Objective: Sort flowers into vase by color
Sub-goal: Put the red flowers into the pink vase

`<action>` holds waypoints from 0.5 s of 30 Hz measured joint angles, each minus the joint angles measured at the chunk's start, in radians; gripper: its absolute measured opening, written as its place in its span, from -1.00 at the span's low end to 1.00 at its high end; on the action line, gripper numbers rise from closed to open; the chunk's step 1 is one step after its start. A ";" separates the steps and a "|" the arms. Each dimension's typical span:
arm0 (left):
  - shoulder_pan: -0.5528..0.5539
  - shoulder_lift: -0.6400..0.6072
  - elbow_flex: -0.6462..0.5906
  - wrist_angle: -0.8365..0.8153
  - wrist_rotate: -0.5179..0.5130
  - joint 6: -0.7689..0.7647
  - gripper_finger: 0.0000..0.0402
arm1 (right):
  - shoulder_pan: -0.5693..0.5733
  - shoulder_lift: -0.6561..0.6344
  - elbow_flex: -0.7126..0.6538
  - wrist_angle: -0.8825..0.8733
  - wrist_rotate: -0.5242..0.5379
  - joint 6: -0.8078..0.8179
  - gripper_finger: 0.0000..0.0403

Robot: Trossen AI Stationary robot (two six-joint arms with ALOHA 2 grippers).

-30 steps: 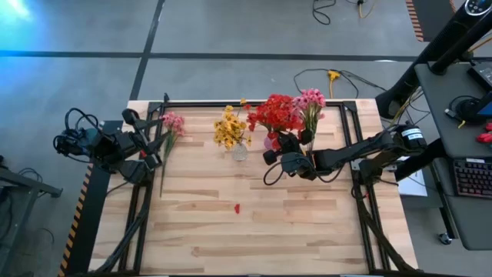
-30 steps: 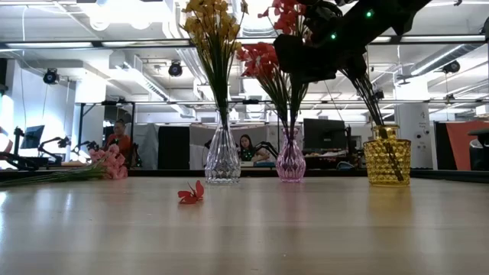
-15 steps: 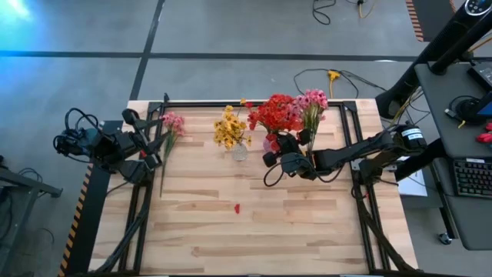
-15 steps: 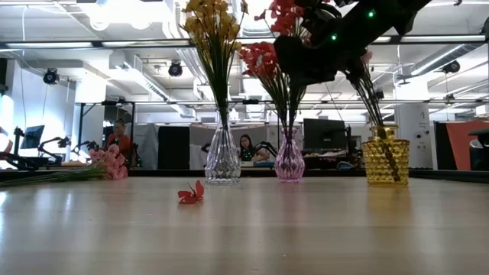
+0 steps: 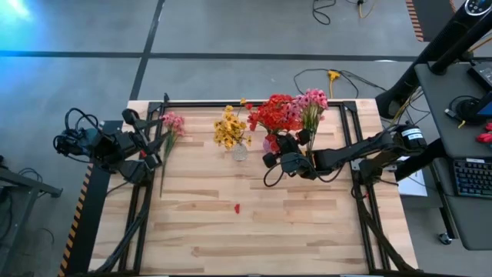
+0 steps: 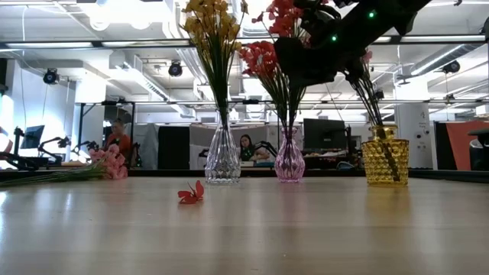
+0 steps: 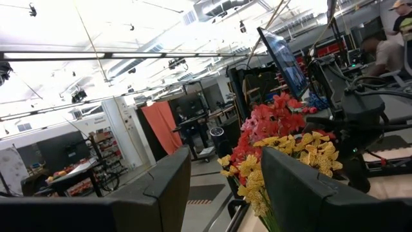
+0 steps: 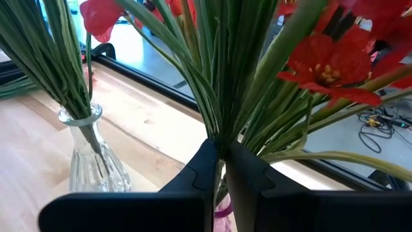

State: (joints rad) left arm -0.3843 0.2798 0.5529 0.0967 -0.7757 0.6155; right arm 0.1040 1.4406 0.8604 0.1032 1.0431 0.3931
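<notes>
At the far edge of the table point(image 5: 254, 223) we have three vases in a row: a clear one point(image 6: 222, 159) with yellow flowers point(image 5: 229, 128), a pink one point(image 6: 289, 159) with red flowers point(image 5: 275, 112), and a gold one point(image 6: 385, 156) with pink flowers point(image 5: 311, 100). Our right hand point(image 8: 217, 169) sits just above the pink vase, its fingers pressed together on a red stem among the bunch, so we judge this step is seating a red flower in its vase. Next we would need to spread the fingers and lift straight up, since stems crowd close on both sides and the gold vase stands just beside. Our left hand point(image 7: 222, 187) waits at the table's left edge, fingers spread and empty, near a pink sprig point(image 5: 171, 127) still lying flat there. That one looks due for the gold vase. The near half of the table gives open room, save for one red blossom point(image 6: 191, 193) lying loose.
</notes>
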 joint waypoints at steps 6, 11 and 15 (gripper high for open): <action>0.000 0.000 0.000 0.000 0.000 0.000 -0.14 | 0.000 0.000 0.000 -0.022 0.000 0.004 -0.91; 0.000 0.000 0.000 0.000 0.000 0.000 -0.14 | 0.000 0.000 0.000 -0.024 -0.003 0.006 -0.91; 0.000 0.000 0.000 0.000 0.000 0.000 -0.14 | 0.000 0.011 0.000 -0.024 -0.004 0.007 -0.91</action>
State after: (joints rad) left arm -0.3843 0.2798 0.5529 0.0968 -0.7757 0.6155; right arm 0.1040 1.4513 0.8604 0.0793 1.0393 0.4002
